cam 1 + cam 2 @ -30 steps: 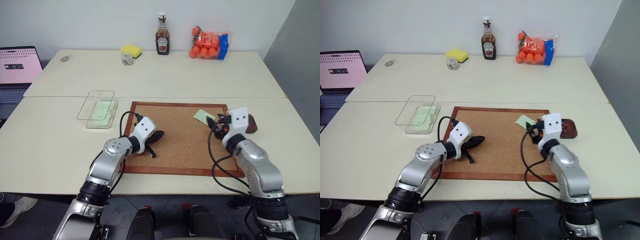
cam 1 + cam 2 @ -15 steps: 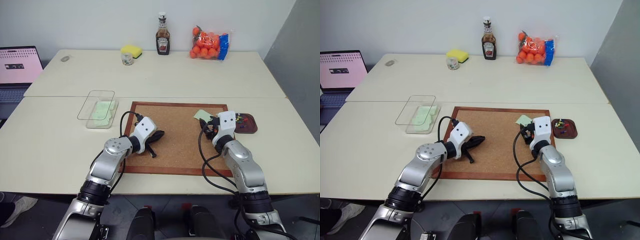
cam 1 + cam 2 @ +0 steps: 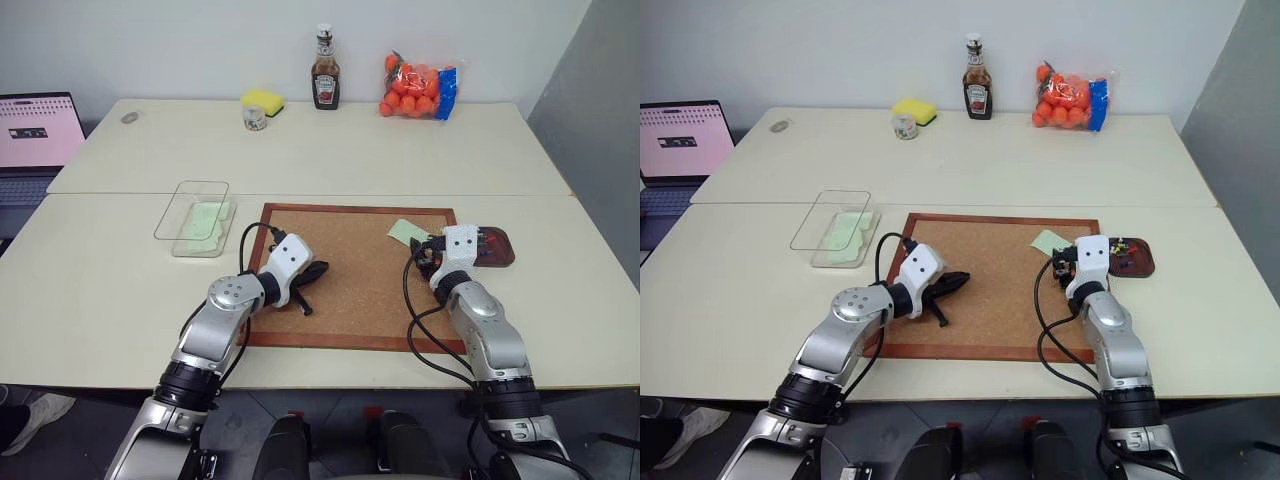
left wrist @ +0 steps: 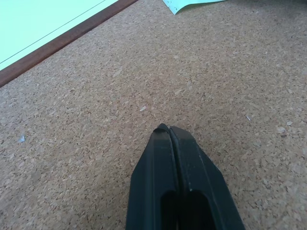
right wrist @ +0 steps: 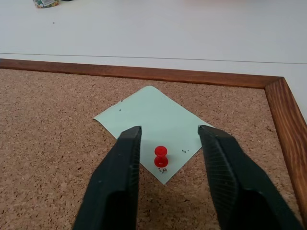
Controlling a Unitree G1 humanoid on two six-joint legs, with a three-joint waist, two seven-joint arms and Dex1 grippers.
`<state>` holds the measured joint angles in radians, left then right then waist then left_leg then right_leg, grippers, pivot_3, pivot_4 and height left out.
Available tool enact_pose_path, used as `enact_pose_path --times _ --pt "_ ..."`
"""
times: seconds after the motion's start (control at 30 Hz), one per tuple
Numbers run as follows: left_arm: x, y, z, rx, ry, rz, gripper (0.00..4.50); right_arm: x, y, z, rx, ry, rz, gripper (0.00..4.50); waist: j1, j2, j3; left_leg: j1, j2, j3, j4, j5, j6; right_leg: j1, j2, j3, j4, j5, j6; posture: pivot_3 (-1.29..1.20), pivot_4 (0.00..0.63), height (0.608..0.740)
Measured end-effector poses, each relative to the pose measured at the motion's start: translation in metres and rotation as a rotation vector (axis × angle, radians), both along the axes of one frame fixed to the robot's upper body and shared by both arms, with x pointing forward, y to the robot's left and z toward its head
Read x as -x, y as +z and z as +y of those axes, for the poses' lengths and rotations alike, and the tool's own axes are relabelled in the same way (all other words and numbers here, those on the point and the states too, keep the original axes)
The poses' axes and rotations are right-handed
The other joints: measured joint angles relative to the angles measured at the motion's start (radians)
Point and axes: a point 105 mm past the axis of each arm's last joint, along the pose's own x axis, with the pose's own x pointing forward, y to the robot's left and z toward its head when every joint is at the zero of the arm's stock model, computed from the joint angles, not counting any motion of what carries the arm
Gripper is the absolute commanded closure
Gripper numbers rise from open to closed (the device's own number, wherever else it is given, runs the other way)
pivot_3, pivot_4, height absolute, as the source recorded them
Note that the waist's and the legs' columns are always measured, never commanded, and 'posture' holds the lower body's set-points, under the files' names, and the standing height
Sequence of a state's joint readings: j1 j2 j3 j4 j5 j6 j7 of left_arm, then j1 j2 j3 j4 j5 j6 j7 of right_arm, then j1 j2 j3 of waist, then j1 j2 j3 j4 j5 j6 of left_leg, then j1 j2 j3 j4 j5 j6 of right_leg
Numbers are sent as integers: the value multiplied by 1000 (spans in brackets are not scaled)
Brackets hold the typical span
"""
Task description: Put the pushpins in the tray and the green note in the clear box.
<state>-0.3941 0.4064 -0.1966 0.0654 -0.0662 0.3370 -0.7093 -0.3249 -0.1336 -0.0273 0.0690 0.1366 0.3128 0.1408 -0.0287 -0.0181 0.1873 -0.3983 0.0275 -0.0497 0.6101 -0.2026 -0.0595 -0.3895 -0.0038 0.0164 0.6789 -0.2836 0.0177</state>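
Cream table up front: my right gripper is spread around a red pushpin stuck in the green note on the corkboard. Tray holds pins; clear box holds green paper. Left gripper pressed together.

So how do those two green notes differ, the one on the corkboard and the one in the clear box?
The note on the corkboard lies in the open, held down by a red pushpin; the note in the clear box sits inside the box's walls, with no pin that I can make out. The right gripper has its fingers either side of the pinned one's pushpin; nothing is near the boxed one. Both are pale green, flat slips.
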Motion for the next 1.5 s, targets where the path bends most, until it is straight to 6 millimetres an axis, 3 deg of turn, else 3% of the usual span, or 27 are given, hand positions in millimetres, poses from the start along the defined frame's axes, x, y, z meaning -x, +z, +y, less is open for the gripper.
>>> enact_pose_path --times 0.2,0.8,0.97,1.5 --pt "0 0 0 0 1 -1 4500 0 0 3 -6 14 1 4429 0 0 0 0 0 0 0 0 0 0 0 0 0 0 0 0 150 740" --pt "1 2 0 5 0 -11 4500 2 11 2 -86 28 -29 4429 0 0 0 -1 0 0 0 0 0 -1 0 0 0 0 0 0 150 740" --pt "2 -1 1 3 5 -2 4500 3 55 0 -113 35 -179 4429 -1 0 0 0 0 0 0 0 0 0 0 0 0 0 0 0 150 740" --pt "2 0 1 18 9 9 4500 11 65 3 -91 66 -212 4429 -1 0 0 0 0 0 0 0 0 -1 0 0 0 0 0 0 150 740"
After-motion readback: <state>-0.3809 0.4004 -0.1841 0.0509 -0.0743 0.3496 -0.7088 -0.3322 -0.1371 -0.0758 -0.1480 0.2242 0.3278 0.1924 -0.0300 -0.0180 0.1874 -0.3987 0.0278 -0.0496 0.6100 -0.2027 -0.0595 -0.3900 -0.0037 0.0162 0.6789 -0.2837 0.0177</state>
